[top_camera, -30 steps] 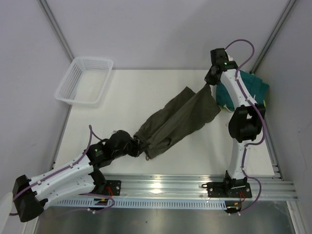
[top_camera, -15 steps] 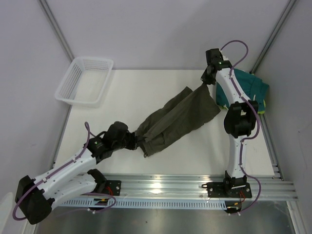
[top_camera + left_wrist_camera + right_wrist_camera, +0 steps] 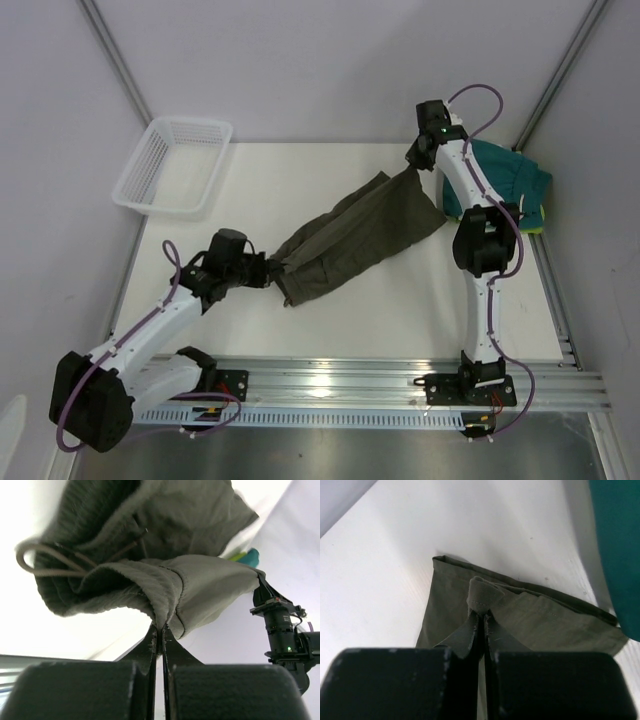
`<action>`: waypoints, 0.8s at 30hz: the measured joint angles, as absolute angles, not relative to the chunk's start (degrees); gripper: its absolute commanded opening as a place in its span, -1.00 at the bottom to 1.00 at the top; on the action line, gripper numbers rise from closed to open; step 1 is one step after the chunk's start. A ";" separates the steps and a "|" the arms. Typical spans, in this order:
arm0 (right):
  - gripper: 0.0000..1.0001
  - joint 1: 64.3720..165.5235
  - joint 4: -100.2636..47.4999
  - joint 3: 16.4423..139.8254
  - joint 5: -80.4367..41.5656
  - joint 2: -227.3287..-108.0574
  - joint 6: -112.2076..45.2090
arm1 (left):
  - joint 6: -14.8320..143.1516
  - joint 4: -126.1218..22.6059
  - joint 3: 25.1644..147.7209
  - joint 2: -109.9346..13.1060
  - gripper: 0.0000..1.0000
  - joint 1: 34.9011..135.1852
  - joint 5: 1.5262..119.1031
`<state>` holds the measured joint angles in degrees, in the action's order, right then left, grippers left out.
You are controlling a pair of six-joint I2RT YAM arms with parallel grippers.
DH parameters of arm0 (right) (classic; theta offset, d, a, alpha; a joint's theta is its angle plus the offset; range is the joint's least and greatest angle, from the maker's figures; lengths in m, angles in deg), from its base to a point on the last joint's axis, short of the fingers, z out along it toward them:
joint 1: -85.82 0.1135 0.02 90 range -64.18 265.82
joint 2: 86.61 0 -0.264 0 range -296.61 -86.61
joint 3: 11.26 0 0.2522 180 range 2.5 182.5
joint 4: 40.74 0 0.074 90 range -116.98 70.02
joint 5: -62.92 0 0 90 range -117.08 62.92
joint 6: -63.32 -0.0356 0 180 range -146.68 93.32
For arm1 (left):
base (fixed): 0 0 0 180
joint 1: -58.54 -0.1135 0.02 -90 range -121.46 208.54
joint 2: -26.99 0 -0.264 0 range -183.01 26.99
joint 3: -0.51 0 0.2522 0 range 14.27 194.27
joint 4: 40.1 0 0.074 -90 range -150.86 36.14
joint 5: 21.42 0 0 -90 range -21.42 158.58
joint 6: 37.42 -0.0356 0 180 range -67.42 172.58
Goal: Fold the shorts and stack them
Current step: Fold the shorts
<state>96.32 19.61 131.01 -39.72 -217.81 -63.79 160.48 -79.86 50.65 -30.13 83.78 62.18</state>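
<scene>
Both left gripper (image 3: 271, 271) and right gripper (image 3: 413, 166) are clamping waist and hem, likely the firmest holds, of limp, light olive-green cloth shorts (image 3: 350, 235) draping over the white worktop (image 3: 390, 310) beside folded teal shorts (image 3: 508, 180).

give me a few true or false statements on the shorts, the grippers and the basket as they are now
1. The left gripper is shut on the drawstring end of the olive shorts. True.
2. The right gripper hangs open above the teal shorts. False: it is shut on a hem corner of the olive shorts.
3. The basket stands at the far right corner of the table. False: it is at the far left corner.
4. The teal shorts lie at the table's far right corner. True.
5. The olive shorts are folded and stacked on the teal shorts. False: they are stretched between the two grippers.
</scene>
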 measured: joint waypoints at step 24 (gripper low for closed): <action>0.96 95.47 6.61 134.68 -37.12 -225.04 -67.63 | 137.94 -86.18 73.32 -46.96 0.99 69.88 62.03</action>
